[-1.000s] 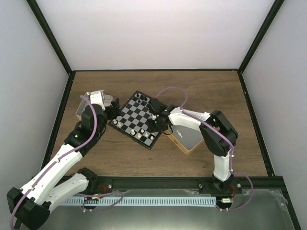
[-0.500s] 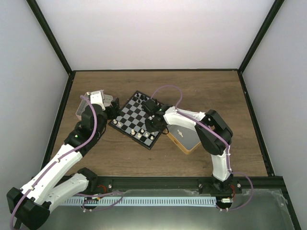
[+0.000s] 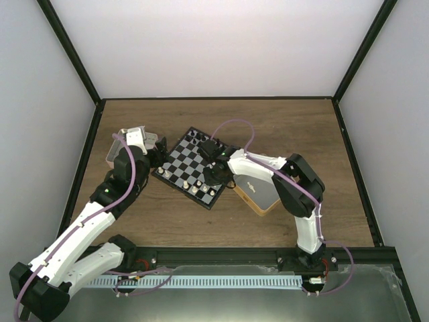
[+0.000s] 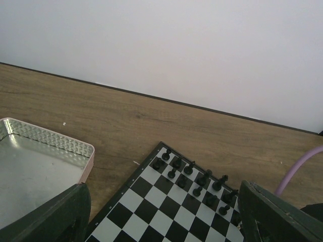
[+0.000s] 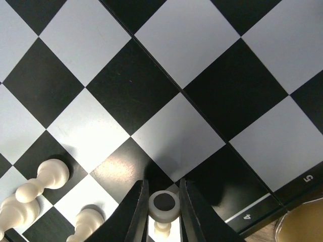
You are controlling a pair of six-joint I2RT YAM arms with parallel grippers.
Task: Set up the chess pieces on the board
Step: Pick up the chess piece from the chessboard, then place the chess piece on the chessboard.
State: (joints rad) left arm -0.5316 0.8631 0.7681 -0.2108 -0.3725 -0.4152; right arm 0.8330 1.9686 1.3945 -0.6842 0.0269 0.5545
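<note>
On the left, my left gripper (image 4: pixel 164 222) is hanging open between the silver tin (image 4: pixel 35 166) and the board (image 3: pixel 182 163), which is lying on the counter (image 3: pixel 301 134). On the right, my right gripper (image 5: pixel 162 214) is pinching one cream chess piece (image 5: pixel 164 203) over an edge-row square, near the neighbouring cream pieces (image 5: pixel 45 179). I am judging it is upside down and should be turned over before it goes down, with the base centred, and the jaws should open only a little, so nothing is knocked.
</note>
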